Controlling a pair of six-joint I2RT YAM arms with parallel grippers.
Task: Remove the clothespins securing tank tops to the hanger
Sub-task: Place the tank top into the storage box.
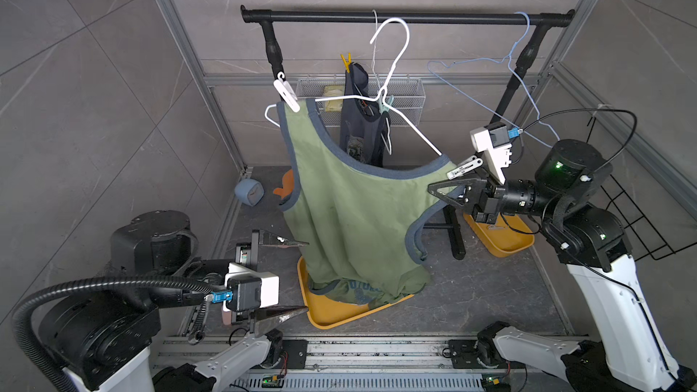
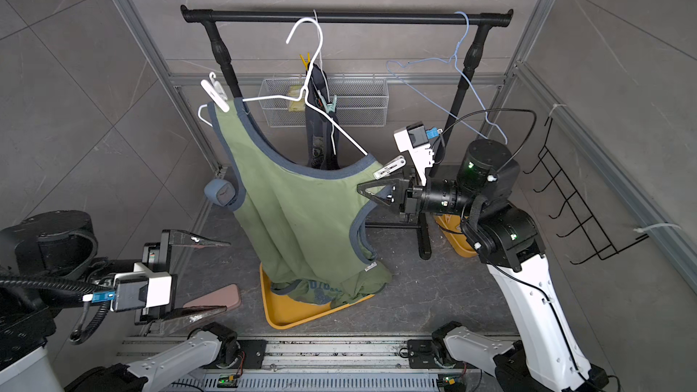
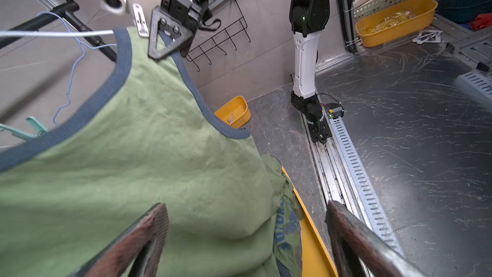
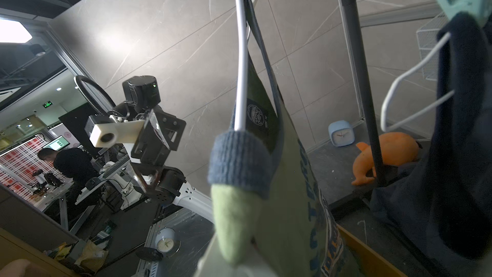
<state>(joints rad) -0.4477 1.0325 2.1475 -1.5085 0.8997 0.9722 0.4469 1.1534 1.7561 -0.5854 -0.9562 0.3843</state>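
Left pincer [image 1: 306, 276] gapes empty above dark stone floor [image 1: 475, 288]; right pincer [image 1: 433, 188] seemingly nips olive tank top [image 1: 350, 216].

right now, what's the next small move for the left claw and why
Probably raise the open left claw toward the white plastic clothespin on the olive green tank top's shoulder on that arm's side. The right claw is shut on the blue-grey armhole trim at the other shoulder, steadying the top, and that pin clamps fabric to the white wire hanger.
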